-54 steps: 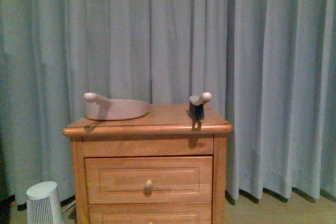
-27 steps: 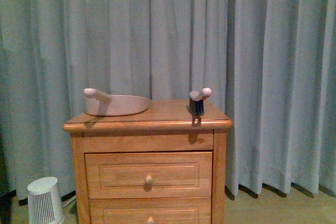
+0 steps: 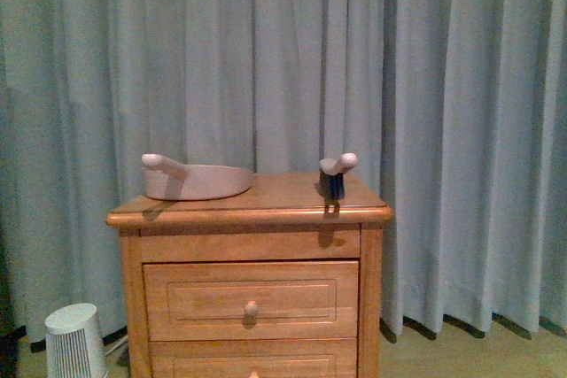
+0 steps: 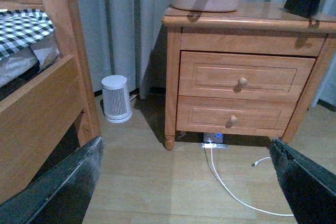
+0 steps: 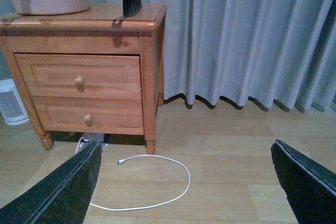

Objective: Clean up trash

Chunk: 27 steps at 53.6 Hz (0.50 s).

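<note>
Grey-blue curtains [image 3: 443, 130] hang in folds behind everything, down to a pale wooden floor [image 5: 236, 145]. In the left wrist view a wooden bed frame [image 4: 37, 93] with checked bedding [image 4: 21, 27] stands well apart from a two-drawer wooden nightstand [image 3: 252, 298]. On its tabletop [image 3: 283, 196] a beige-pink dustpan [image 3: 199, 181] sits at the robot's left end, handle pointing to the front. A small white ribbed fan heater [image 3: 75, 343] stands on the floor by the nightstand's left side. A hand brush [image 3: 335, 174] with dark bristles stands near the tabletop's front right corner, well apart from the dustpan. A white cable [image 5: 157, 182] loops over the floor in front of the nightstand.

The left gripper [image 4: 185, 144] and right gripper [image 5: 186, 142] both hang above the floor, jaws spread wide with nothing between them. Where the trash lies cannot be told from these views.
</note>
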Motion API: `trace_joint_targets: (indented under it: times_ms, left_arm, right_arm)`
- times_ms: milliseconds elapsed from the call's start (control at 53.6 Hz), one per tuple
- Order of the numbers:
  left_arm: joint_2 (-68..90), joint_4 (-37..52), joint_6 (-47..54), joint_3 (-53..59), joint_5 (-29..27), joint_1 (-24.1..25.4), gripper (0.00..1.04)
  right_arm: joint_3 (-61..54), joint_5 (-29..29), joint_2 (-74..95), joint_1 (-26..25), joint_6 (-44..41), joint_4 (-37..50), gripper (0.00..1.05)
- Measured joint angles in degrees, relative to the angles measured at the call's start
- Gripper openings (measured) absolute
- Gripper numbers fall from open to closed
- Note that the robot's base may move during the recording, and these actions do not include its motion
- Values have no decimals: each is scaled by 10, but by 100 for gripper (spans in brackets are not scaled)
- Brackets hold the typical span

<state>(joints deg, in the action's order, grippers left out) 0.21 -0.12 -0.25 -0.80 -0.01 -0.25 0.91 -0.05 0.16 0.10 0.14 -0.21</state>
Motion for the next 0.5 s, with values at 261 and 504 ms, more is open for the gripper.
trace_joint_targets:
  times_ms: [261,504]
  left_arm:
    - [0,0,0,0,0,0,97]
    - [0,0,0,0,0,0,97]
  right_arm:
    - [0,0,0,0,0,0,97]
    - [0,0,0,0,0,0,97]
